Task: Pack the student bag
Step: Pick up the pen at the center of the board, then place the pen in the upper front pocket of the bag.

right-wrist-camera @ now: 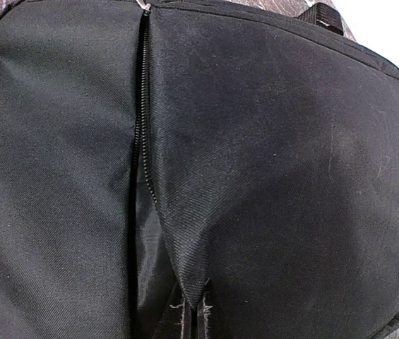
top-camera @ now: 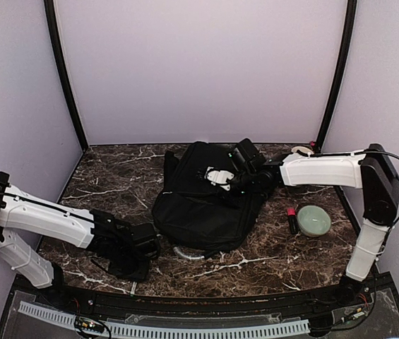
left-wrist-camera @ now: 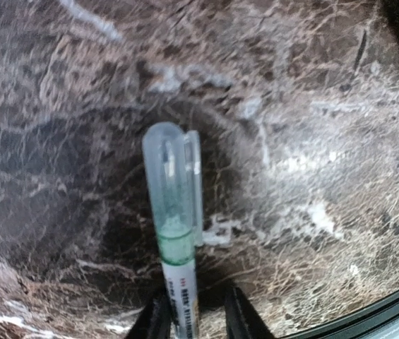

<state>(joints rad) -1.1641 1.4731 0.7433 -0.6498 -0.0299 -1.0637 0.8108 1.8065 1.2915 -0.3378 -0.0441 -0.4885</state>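
Bag (top-camera: 199, 208) lies mid-counter (top-camera: 114, 183). Right claw (right-wrist-camera: 193, 321) is closed, pinching bag fabric beside the zip (right-wrist-camera: 140, 141). Left claw (left-wrist-camera: 196, 314), narrowly parted, straddles a pen (left-wrist-camera: 174, 212) lying on the counter near its front edge.

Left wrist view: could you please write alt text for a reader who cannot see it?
A pen with a clear cap and green band points away from the camera over a brown marble table. Its near end sits between the two black fingers of the left gripper, with a gap on one side.
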